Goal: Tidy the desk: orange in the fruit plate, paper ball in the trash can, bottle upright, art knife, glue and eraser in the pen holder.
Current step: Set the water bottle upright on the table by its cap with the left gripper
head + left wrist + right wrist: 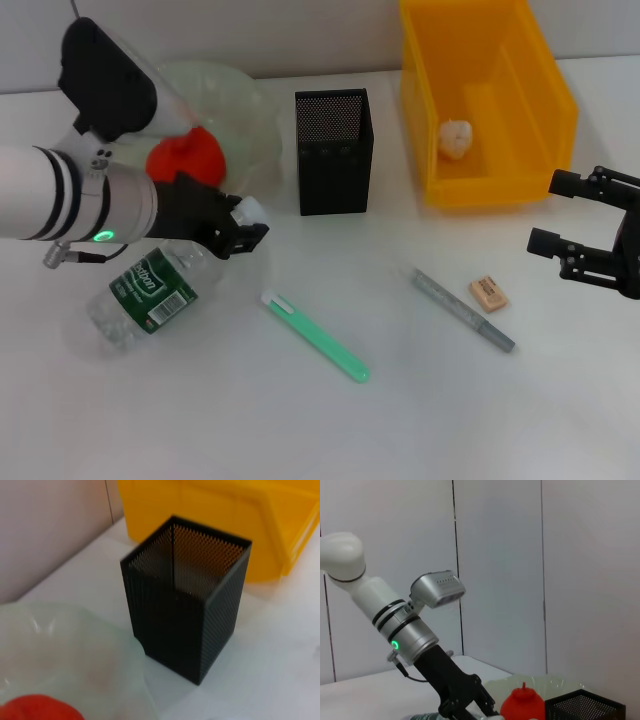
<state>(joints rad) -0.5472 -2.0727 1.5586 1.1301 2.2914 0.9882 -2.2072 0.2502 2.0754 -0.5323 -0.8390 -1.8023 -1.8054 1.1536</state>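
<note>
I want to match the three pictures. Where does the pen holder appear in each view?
Head view: the pen holder stands at upper centre, between the fruit plate and the trash can.
Left wrist view: it fills the centre.
Right wrist view: only its rim shows at the lower right corner.
Shared landmark: the orange, beside it in all views.

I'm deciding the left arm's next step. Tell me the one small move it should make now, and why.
Probably keep the left gripper closed on the bottle's cap end and tip it upright. The bottle is not yet upright, with the gripper closed on its cap. The orange already sits in the fruit plate and the paper ball in the trash can.
</note>
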